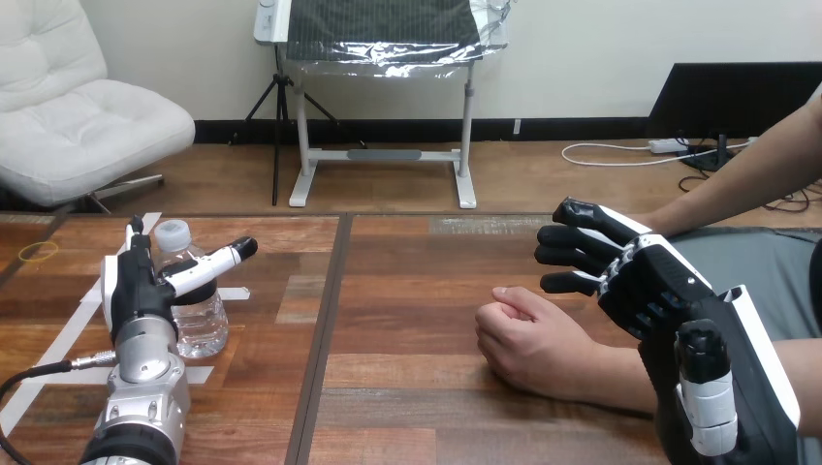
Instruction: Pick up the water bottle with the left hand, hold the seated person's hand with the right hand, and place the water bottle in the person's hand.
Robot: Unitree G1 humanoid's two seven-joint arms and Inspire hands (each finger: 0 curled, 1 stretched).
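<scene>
On the tabletop's (407,291) left | left hand's (136,286) thumb straight across water bottle (201,318), unclamped | right hand (669,291) fingers (567,257) loose, spread near person's hand (528,339) | you curl snug before lifting

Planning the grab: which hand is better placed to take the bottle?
Left. The left hand sits beside the bottle; the right hand is across the table, near the person's hand.

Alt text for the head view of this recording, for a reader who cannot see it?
The left robot hand is open beside an upright water bottle on the wooden table, thumb crossing in front of it. The right robot hand is open beside the person's hand, a loose fist resting on the table; contact between them is unclear.
</scene>
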